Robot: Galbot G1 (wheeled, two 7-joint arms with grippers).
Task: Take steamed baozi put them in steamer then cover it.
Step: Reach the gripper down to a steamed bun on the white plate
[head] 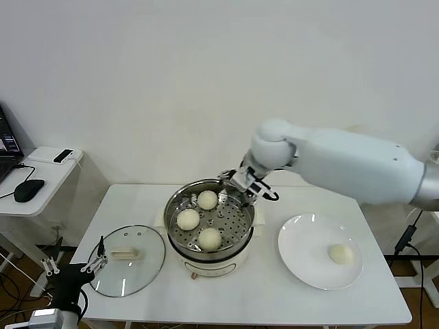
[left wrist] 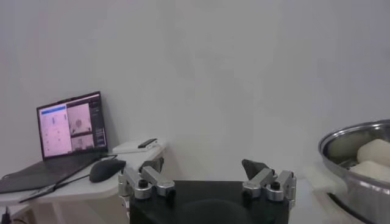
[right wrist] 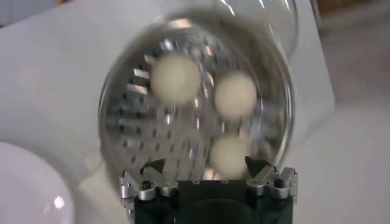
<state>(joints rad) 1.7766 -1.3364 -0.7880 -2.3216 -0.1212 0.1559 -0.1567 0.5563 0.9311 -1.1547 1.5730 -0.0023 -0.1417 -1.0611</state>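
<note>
Left gripper [head: 72, 267] parked off the surface's [head: 274, 301] near-left corner, fingers spread, empty. Cover [head: 128, 259] lay flat beside it. Steamer [head: 209, 252] stood mid-surface, three steamed baozi [head: 209, 238] inside on the tray. Right gripper [head: 248, 185] hovered over its far rim, released, empty. Fourth baozi [head: 341, 253] sat on the plate [head: 302, 264], far right.

We see a white surface [head: 267, 295] bearing three things directly: the steamer [head: 210, 233] near the middle, the cover [head: 129, 259] lying flat beside it toward our left, and a white plate [head: 309, 267] on the right, apart from the steamer.
</note>
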